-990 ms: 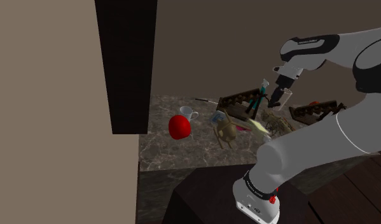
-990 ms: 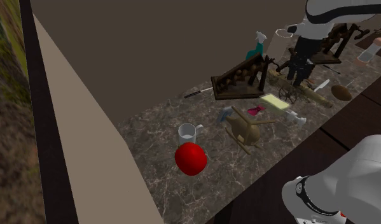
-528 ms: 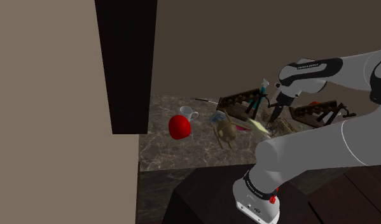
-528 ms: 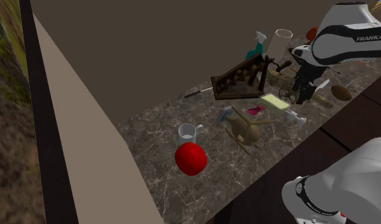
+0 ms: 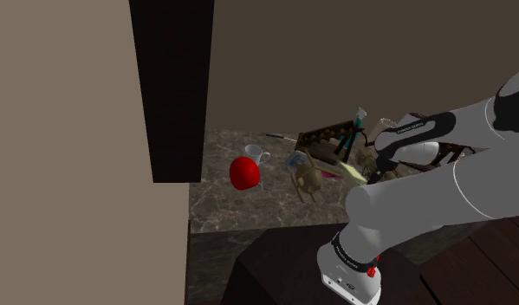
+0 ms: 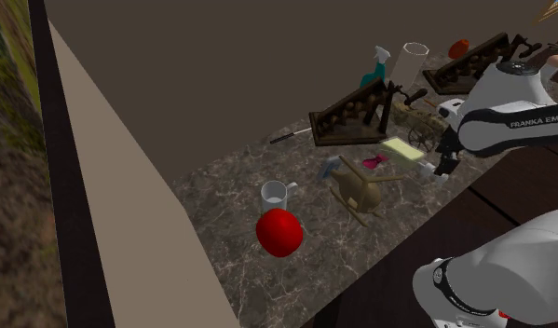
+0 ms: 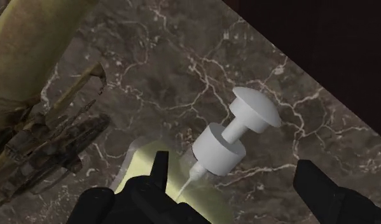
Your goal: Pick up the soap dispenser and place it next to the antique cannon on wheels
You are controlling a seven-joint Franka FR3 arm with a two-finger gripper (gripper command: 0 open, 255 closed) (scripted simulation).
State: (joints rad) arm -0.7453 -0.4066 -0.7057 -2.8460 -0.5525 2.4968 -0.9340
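The soap dispenser (image 7: 222, 147) lies on its side on the marble counter (image 7: 182, 57). It has a pale yellow-green body (image 6: 401, 149) and a white pump head (image 7: 253, 109). My gripper (image 7: 233, 164) hovers low over its pump end, open, with the collar between the fingers (image 7: 160, 170) and neither one touching it. The cannon (image 7: 30, 70), with an olive barrel and dark spoked wheels, stands right beside the dispenser. In the second exterior view the gripper (image 6: 444, 164) points down at the dispenser's white pump end.
A red ball (image 6: 279, 231), a white mug (image 6: 275, 194) and a brown toy helicopter (image 6: 356, 192) sit toward the second exterior view's left. Behind the dispenser stand a dark wooden rack (image 6: 351, 116), a teal spray bottle (image 6: 374, 69) and a clear glass (image 6: 413, 63). The counter's dark front edge is close by.
The arm has swung down from above the cannon to the dispenser's pump end, low over the counter. The fingers have spread wider apart.
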